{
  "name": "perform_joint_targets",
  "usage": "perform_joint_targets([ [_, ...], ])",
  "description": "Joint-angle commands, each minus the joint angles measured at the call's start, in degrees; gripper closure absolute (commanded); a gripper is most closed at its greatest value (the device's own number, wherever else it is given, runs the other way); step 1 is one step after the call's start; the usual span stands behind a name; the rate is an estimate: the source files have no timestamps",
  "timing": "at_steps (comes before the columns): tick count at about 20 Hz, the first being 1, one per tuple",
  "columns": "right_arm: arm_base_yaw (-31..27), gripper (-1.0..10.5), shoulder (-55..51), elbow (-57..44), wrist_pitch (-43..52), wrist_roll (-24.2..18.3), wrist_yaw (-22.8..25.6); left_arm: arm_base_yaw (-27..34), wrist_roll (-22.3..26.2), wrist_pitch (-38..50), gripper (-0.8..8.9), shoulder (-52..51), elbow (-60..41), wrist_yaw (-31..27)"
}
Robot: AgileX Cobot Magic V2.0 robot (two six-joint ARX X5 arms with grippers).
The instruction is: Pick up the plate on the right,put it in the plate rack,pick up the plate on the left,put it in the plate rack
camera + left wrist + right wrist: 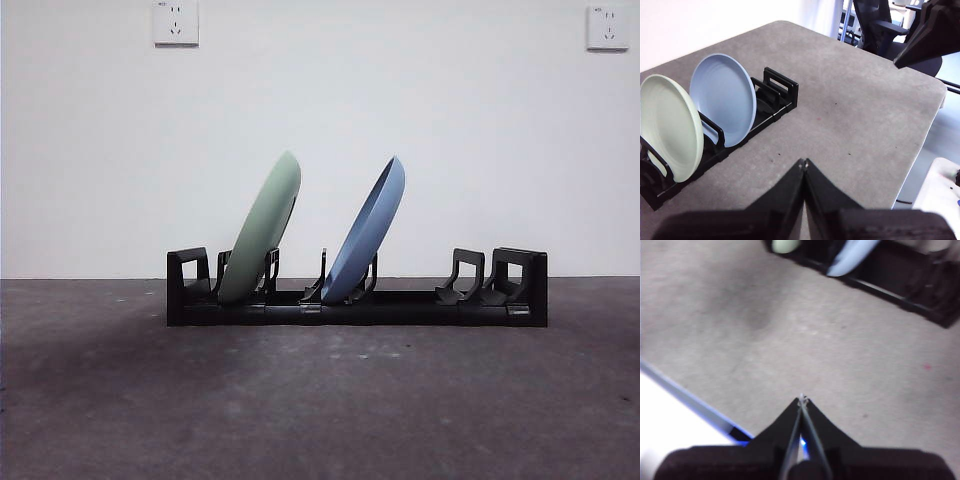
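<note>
The plate rack (400,305) stands across the table, long, low and black. Two plates lean in its slots: a pale green plate (262,232) toward its left end and a light blue plate (368,235) near its middle. The left wrist view shows the same rack (782,92) with the green plate (670,125) and blue plate (722,97) upright in it. My left gripper (804,162) is shut and holds nothing, above bare table away from the rack. My right gripper (802,400) is shut too, holding nothing, with the rack (910,280) and the plates' edges beyond it.
The table (320,400) is grey and rough. Its edge (935,100) shows in the left wrist view, with the other arm (930,30) and an office chair beyond. A white surface with a blue rim (685,400) lies beside the table. Two wall sockets sit high behind.
</note>
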Motion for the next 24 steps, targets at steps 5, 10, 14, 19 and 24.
perform_joint_targets([
  [5, 0.0, 9.5, -0.1, -0.6, 0.4, 0.4, 7.1, 0.1, 5.9, 0.0, 8.17, 2.1, -0.1, -4.2],
  [10, 0.0, 9.5, -0.1, -0.6, 0.4, 0.4, 8.8, 6.3, 12.8, 2.0, 8.17, 1.1, -0.3, -12.2],
  [14, 0.0, 9.5, -0.1, -0.6, 0.4, 0.4, 8.7, 22.8, 18.3, 14.3, 8.17, -7.2, -8.2, 0.6],
  [19, 0.0, 9.5, -0.1, -0.6, 0.4, 0.4, 8.7, 35.8, 16.9, 30.1, 8.17, -23.9, -32.3, 1.4],
  [24, 0.0, 9.5, -0.1, -0.6, 0.4, 0.4, 8.7, 39.6, 12.8, 32.5, 8.17, -36.0, -50.2, 1.3],
])
